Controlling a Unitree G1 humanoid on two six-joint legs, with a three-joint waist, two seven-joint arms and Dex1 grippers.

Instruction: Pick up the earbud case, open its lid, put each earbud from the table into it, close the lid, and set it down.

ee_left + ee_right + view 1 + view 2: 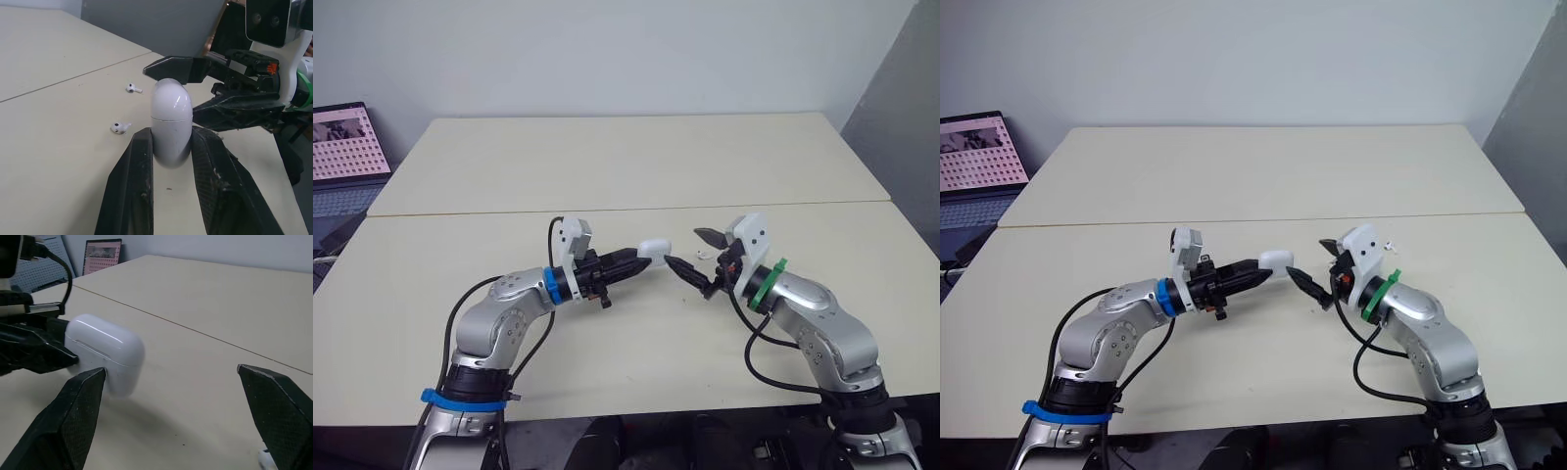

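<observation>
Left gripper point(641, 260) is clamping the earbud case point(170, 128) by its lower half and holding it clear above the table point(607, 166), lid end pointing up. The lid point(170, 97) is sitting shut, its seam unbroken. The right gripper's jaws are standing wide open beside the case, gripping nothing. One finger is lying just beside the lid, and I cannot tell whether it is touching. Two earbuds point(120, 128) point(132, 88) are lying loose on the table near the right gripper.

Risks, as I am judging them:
- The case is looking glossy and rounded, and it is being pinched on a narrow band. A sideways pry at the lid could be twisting it in the pads, or popping it out.
- A dropped case could be landing among the earbuds and scattering them.
- The right gripper's lower finger, if dipping, could be sweeping an earbud away.
</observation>
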